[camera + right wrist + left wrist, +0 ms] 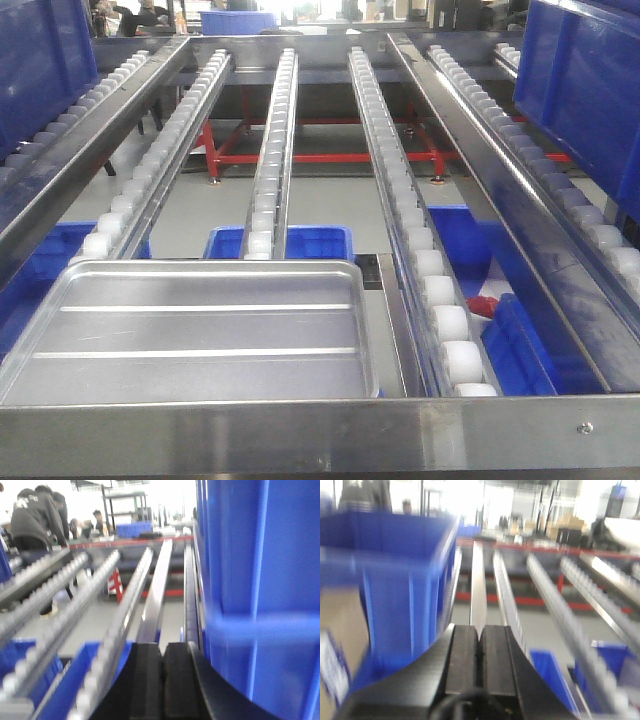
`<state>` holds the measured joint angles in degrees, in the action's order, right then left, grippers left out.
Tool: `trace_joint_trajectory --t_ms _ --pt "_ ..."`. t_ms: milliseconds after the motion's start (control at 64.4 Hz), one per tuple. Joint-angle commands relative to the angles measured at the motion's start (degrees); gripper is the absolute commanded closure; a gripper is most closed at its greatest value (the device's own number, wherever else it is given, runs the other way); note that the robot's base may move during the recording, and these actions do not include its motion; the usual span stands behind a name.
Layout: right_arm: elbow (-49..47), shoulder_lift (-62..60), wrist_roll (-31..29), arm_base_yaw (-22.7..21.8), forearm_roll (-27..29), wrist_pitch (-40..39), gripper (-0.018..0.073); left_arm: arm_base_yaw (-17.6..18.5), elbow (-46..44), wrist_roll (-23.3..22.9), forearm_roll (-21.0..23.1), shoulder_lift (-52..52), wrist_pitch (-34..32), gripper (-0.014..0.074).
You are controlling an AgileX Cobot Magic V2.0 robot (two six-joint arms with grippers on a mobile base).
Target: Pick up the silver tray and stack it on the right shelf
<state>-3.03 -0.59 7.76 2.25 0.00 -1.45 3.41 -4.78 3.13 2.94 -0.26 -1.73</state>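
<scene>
The silver tray (200,335), shiny with two long ribs across its base, lies flat on the roller tracks at the front left of a steel rack, its near edge against the steel front bar (320,432). This rack's tracks look all steel. A shelf with blue-framed tracks is not in view. Neither gripper shows in the front view. In the left wrist view my left gripper (479,630) is shut and empty, with its jaws pressed together. In the right wrist view my right gripper (162,647) is also shut and empty. Both wrist views are blurred and only the right one shows a corner of the tray.
Roller tracks (272,150) run away from me, with open gaps between them. Blue bins (300,240) stand on the floor below. A tall blue crate (395,580) is close on the left gripper's left, and another (260,590) is close on the right gripper's right. People (35,520) stand far back.
</scene>
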Motion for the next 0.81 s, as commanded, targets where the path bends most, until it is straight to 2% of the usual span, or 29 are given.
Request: trace_joint_trajectory --t_ms 0,140,233,357,450,513,621,683,746,792 --pt "-8.0 2.0 -0.3 0.1 -0.6 -2.1 0.0505 0.4 -10.3 -0.5 -2.9 3.1 -0.7 0.0689" --pt "-18.1 9.9 -0.3 0.1 -0.6 4.9 0.0505 0.4 -24.1 -0.5 -2.9 11.1 14.3 0.0688" --pt "-23.3 15.6 -0.3 0.1 -0.6 6.8 0.0505 0.4 -31.4 -0.5 -0.7 18.0 22.0 0.0688" --pt "-26.8 20.2 -0.2 0.2 -0.6 8.5 0.0491 0.4 -34.7 -0.5 -0.1 24.6 23.9 0.0685" --pt "-27.4 22.4 -0.2 1.1 -0.6 8.5 0.0417 0.4 -34.8 -0.5 0.6 29.1 23.8 0.0681" --pt "-27.4 23.0 -0.2 2.4 -0.6 8.7 0.0347 0.4 -34.8 -0.5 1.7 31.7 23.8 0.0612" --pt "-27.4 23.9 -0.2 5.1 -0.6 8.8 0.0253 0.4 -34.8 -0.5 6.4 34.9 24.3 0.0354" --pt "-27.4 24.9 -0.2 6.8 -0.6 8.9 0.0228 0.4 -34.8 -0.5 10.3 36.1 24.9 0.0248" --pt "-27.4 26.4 0.1 9.1 0.4 9.9 0.0215 0.4 -34.8 -0.5 13.7 37.0 26.6 0.0225" --pt "-27.4 27.7 0.1 11.0 1.9 11.3 0.0216 0.4 -34.8 -0.5 14.2 37.6 28.2 0.0225"
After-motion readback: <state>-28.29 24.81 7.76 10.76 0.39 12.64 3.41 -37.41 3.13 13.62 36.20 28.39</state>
